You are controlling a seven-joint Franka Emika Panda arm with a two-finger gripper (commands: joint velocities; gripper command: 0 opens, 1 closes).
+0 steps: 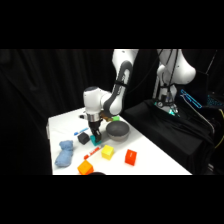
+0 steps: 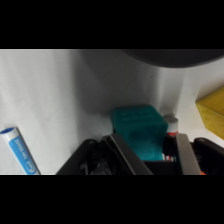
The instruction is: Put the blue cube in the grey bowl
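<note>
The blue cube (image 2: 137,127), teal with a ribbed top, sits on the white table between my gripper's two fingers. In the side view the gripper (image 1: 95,139) is down at table level over the cube (image 1: 95,145), just left of the grey bowl (image 1: 118,131). In the wrist view the gripper (image 2: 150,145) straddles the cube. The left finger lies against the cube, and a narrow gap shows between the cube and the right finger (image 2: 182,150). The bowl's dark rim (image 2: 175,57) fills the top of that view.
A dark cube (image 1: 83,138) and a light-blue soft toy (image 1: 64,154) lie left of the gripper. A yellow block (image 1: 107,152), a red block (image 1: 130,157) and an orange block (image 1: 85,167) lie near the front edge. A blue-and-white marker (image 2: 20,150) lies at the left.
</note>
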